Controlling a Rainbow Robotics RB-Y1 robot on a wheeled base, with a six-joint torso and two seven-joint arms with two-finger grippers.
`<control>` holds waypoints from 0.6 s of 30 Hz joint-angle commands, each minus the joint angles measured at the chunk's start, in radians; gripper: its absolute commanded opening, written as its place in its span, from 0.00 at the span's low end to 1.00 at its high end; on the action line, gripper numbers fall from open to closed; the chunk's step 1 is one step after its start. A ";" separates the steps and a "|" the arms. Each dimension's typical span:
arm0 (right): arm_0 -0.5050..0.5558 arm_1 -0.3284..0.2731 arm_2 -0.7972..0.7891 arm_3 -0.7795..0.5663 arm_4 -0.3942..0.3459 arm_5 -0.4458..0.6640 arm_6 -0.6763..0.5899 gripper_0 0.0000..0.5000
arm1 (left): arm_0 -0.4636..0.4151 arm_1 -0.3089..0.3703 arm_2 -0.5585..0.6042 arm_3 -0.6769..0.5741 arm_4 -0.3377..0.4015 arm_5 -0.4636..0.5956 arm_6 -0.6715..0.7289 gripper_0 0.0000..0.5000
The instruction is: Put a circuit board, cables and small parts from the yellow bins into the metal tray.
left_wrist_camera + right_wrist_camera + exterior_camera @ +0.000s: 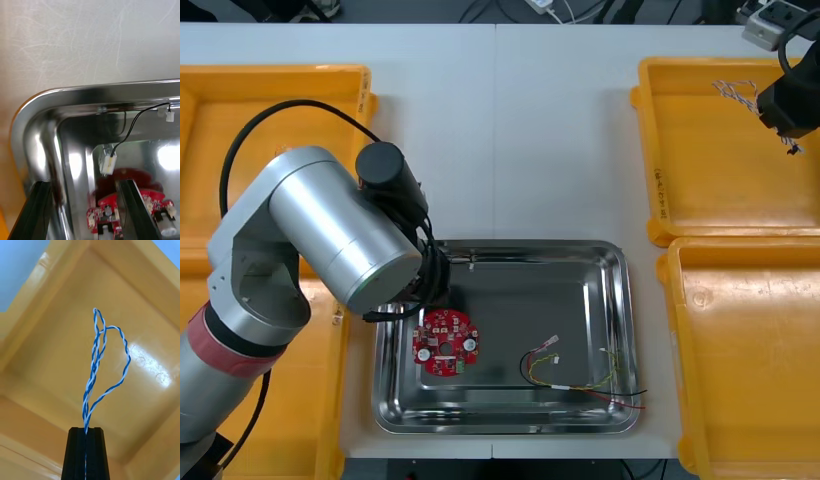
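My right gripper (787,118) hangs over the far right yellow bin (710,190), shut on a twisted blue and white cable (736,96). In the right wrist view the cable (98,356) rises in a loop from the closed gripper (86,429). My left gripper (436,280) is above the back left corner of the metal tray (510,425), mostly hidden under its arm. Seen from the left wrist, it (84,183) is open, and a black cable (129,125) with white plugs lies just beyond the fingers by the tray's back wall. A round red circuit board (445,343) and a red and yellow cable (585,378) lie in the tray.
Yellow bins flank the tray: a far left bin (270,100), a near left bin (315,420) and a near right bin (750,350). My left arm's silver body (330,225) covers the tray's left rim. Bare table (510,130) stretches behind the tray.
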 commanded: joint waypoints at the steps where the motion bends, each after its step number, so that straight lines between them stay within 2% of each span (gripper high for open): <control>1: 0.050 -0.023 -0.015 -0.105 -0.072 0.004 -0.044 0.00 | -0.031 -0.005 0.055 -0.087 0.023 0.019 0.018 1.00; 2: 0.060 -0.023 -0.003 -0.136 -0.100 0.004 -0.050 0.00 | -0.033 0.003 0.067 -0.101 0.027 0.019 0.014 1.00; 9: 0.074 0.000 0.096 -0.286 -0.155 0.004 -0.089 0.00 | -0.050 0.036 0.150 -0.133 0.082 0.019 -0.002 1.00; 13: 0.074 0.038 0.109 -0.320 -0.230 0.004 -0.153 0.00 | -0.082 0.059 0.200 -0.132 0.125 0.019 -0.017 1.00; 18: 0.074 0.067 0.152 -0.365 -0.284 0.004 -0.156 0.00 | -0.102 0.095 0.251 -0.127 0.179 0.019 -0.032 1.00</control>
